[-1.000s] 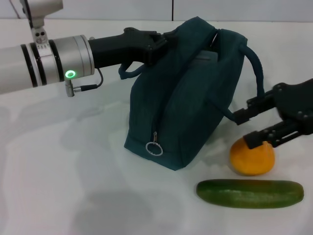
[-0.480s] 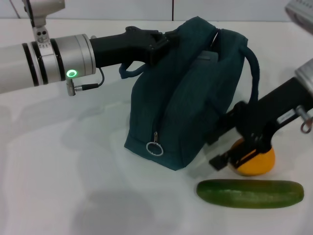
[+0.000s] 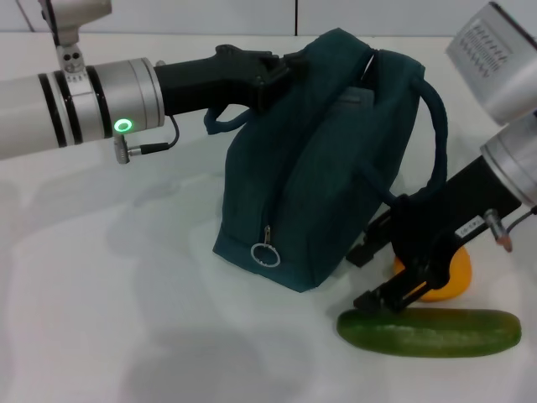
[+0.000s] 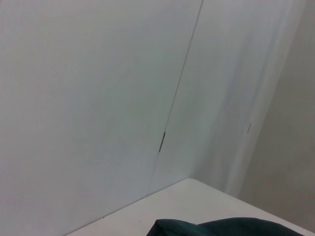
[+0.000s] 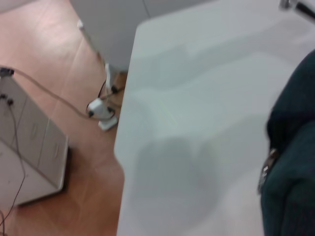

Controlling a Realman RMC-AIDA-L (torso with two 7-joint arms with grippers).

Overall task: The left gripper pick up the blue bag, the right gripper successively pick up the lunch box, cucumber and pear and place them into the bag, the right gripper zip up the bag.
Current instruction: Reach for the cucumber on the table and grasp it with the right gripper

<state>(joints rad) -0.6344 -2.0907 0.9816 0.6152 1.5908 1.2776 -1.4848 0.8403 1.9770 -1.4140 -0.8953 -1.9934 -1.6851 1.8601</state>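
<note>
The blue bag (image 3: 319,185) stands mid-table, its top held up by my left gripper (image 3: 273,74), which is shut on the upper edge. The bag's edge also shows in the left wrist view (image 4: 221,227), and its side in the right wrist view (image 5: 293,162). A zip ring (image 3: 264,254) hangs low on its front. My right gripper (image 3: 359,281) is open, low beside the bag's right bottom corner, just above the left end of the green cucumber (image 3: 428,332). The pear (image 3: 449,273), round and orange-yellow, sits partly hidden behind that gripper. Something grey shows in the bag's mouth; no lunch box is clearly visible.
The white table (image 3: 101,319) stretches left and forward of the bag. A white wall (image 3: 252,17) runs along the back. The table's edge (image 5: 125,147) drops to a brown floor with a cabinet (image 5: 29,142) and cables.
The right arm has swung in from the right and turned. Its gripper has moved from beside the pear to down-left, in front of it over the cucumber's left end. The left arm and bag are still.
</note>
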